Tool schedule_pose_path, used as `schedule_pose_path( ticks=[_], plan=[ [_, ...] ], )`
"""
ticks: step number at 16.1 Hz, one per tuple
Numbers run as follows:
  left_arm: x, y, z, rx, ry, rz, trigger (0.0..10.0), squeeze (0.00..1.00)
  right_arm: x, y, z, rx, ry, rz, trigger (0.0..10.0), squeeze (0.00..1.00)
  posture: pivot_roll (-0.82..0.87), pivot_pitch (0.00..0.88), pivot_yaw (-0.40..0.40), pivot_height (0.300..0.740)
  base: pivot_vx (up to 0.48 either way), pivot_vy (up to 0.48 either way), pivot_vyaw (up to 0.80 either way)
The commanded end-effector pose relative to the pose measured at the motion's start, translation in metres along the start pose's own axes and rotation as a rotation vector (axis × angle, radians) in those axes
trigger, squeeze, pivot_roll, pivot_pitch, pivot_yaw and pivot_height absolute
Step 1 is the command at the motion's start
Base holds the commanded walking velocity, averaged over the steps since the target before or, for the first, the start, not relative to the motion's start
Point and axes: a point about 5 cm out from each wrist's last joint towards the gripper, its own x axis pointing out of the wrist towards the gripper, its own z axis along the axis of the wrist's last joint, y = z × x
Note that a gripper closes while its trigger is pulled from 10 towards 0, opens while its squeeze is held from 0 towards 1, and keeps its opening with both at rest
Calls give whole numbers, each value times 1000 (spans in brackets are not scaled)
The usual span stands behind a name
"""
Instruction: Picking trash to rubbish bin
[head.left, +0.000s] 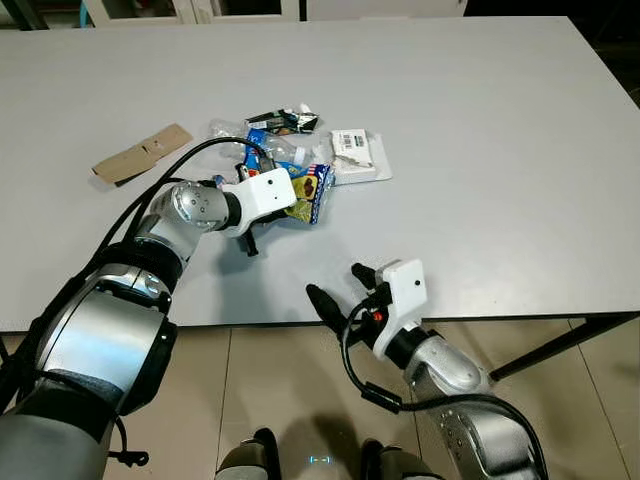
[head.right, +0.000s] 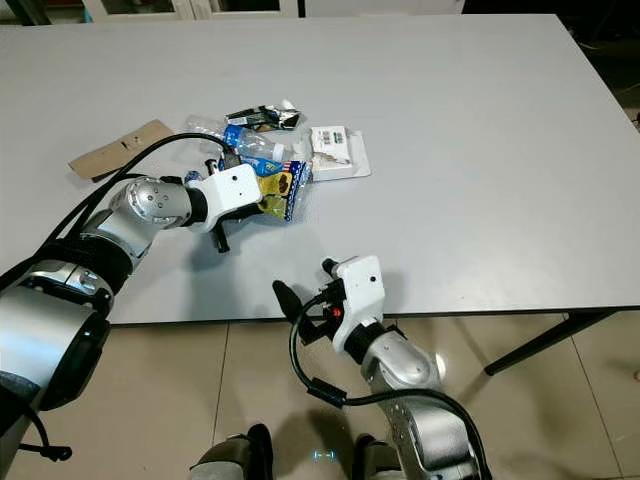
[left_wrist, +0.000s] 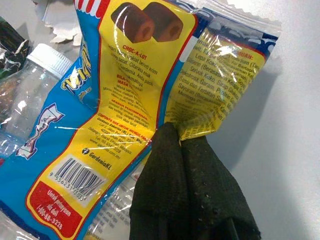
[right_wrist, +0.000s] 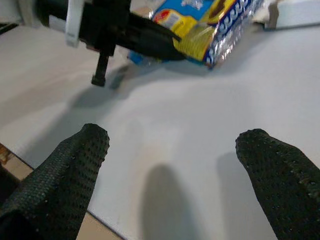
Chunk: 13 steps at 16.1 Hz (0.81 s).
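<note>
A yellow and blue snack wrapper (head.left: 314, 188) lies at the near side of a small trash pile on the grey table (head.left: 480, 150). My left gripper (head.left: 296, 206) is shut on the wrapper's middle, with both black fingers (left_wrist: 185, 190) pressed together. The pile also holds a clear plastic bottle (left_wrist: 30, 85), a dark foil wrapper (head.left: 285, 120) and a white packet (head.left: 355, 155). A flat cardboard piece (head.left: 142, 153) lies apart to the left. My right gripper (head.left: 340, 288) hovers open over the table's front edge, with nothing between its fingers (right_wrist: 65, 175).
The table's front edge runs just under my right gripper, with tiled floor (head.left: 280, 380) below it. A dark table leg (head.left: 560, 345) slants down at the right. Bare tabletop stretches right of the pile and behind it.
</note>
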Motion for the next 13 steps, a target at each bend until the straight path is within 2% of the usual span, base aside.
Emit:
schedule_pose_path(
  ticks=[1,2,3,5,8,9,10,11,12,13],
  plan=[
    [0,-7,-13,-41,33,-7,0,0,0,-2,-2,-1,3,3,10000,0,-146,171,30,740,0,0,0],
    [0,-7,-13,-45,27,8,0,0,1,-3,-2,-3,3,2,10000,0,-145,167,29,740,0,0,0],
    [-1,-1,-5,-72,-60,110,10000,0,4,-7,1,-15,-4,-1,10000,0,-141,152,28,740,0,0,0],
    [-5,3,-1,-92,-153,179,10000,0,7,-10,3,-27,-13,2,10000,0,-125,129,25,740,0,0,0],
    [-20,25,14,-223,-354,435,10000,0,16,-16,4,-40,-19,2,10000,0,-83,94,9,740,0,0,0],
    [-21,23,18,-215,-393,458,10000,0,18,-17,5,-51,-20,9,10000,0,-80,92,8,740,0,0,0],
    [-20,20,21,-246,-429,475,10000,0,20,-17,7,-53,-25,15,10000,0,-73,84,5,740,0,0,0],
    [-20,12,21,-312,-484,515,10000,0,23,-20,10,-68,-42,-7,10000,0,-63,72,7,740,0,0,0],
    [-20,10,21,-334,-501,532,10000,0,24,-22,11,-75,-48,-18,10000,0,-59,65,7,740,0,0,0],
    [-23,1,7,-509,-510,692,10000,0,28,-34,16,-114,-84,-110,10000,0,-49,47,3,740,0,0,0]
  ],
)
